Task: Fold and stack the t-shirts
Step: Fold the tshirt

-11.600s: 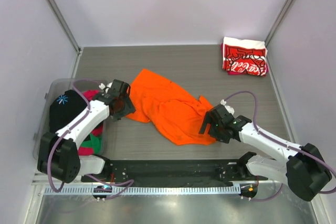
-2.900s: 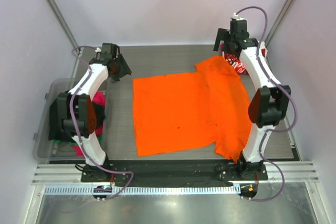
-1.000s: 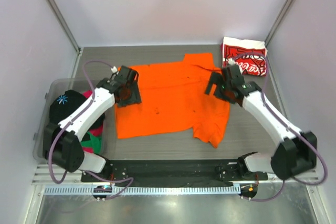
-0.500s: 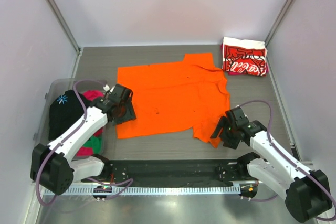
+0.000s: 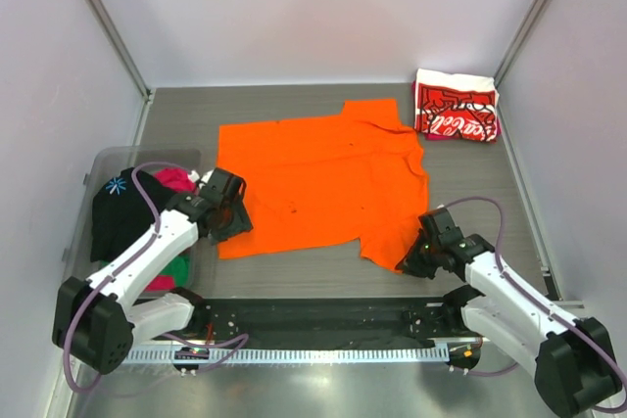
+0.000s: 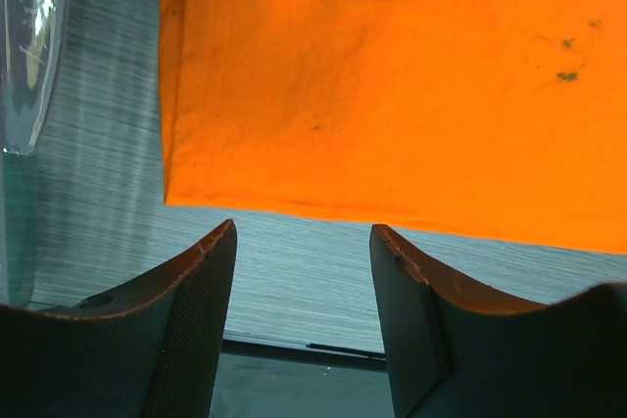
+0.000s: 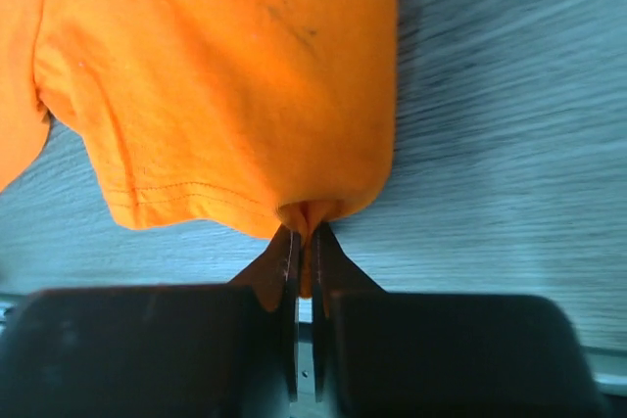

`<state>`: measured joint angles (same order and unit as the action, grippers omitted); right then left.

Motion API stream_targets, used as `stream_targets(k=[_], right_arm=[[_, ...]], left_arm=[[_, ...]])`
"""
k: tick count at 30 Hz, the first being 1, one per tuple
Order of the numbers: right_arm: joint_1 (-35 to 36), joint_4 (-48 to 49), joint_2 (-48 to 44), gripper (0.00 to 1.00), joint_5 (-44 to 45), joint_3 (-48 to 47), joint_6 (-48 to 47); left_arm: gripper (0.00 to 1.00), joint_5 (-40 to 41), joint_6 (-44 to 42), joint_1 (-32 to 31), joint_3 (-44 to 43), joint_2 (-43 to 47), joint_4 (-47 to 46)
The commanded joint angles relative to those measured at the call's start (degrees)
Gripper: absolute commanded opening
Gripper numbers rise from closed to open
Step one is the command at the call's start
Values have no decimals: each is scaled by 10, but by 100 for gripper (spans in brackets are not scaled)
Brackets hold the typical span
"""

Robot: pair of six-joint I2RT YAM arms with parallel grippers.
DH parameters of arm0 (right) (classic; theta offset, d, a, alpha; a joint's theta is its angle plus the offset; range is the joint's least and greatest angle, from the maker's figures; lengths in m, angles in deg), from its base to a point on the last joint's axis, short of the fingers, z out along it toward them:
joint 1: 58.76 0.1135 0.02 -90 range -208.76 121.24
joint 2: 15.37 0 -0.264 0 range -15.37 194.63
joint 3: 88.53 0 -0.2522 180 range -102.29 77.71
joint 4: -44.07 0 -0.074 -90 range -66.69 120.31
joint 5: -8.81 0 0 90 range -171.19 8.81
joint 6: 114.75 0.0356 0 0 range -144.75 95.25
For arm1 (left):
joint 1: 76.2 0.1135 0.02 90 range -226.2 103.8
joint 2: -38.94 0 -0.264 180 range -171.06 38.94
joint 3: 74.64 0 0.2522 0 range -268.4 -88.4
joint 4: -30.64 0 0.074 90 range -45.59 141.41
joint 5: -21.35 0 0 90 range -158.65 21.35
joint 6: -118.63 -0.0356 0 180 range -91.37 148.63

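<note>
Orange shirt [image 5: 323, 178]: spread flat in the middle of the table [image 5: 490, 203], one sleeve [image 5: 387, 242] lying toward the near right.
Right claw [image 7: 304, 242]: jaws pressed together on a small pinch of that sleeve's hem.
Left claw [image 6: 304, 242]: jaws well apart, nothing between them, low over bare table just beside the shirt's near left corner.
Red-and-white shirt [image 5: 456, 107]: folded at the far right corner, apart from the orange one.
Bin [image 5: 80, 212]: clear, at the table's left side, with black, pink and green clothes inside.
</note>
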<state>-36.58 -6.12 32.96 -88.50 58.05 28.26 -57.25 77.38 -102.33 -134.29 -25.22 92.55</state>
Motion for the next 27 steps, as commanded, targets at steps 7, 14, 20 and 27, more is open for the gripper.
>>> stream_targets(k=[7,14,20,27], right_arm=[[4,-159,-103,1,178,-124,34],[4,-197,-121,1,231,-151,42],[5,-195,-122,1,243,-151,39],[4,-177,-110,1,227,-142,32]], left_arm=[[57,50,76,1,60,16,-11],[52,44,130,-1,106,29,-11],[50,55,157,-9,149,89,-9],[47,45,166,-29,167,55,-38]])
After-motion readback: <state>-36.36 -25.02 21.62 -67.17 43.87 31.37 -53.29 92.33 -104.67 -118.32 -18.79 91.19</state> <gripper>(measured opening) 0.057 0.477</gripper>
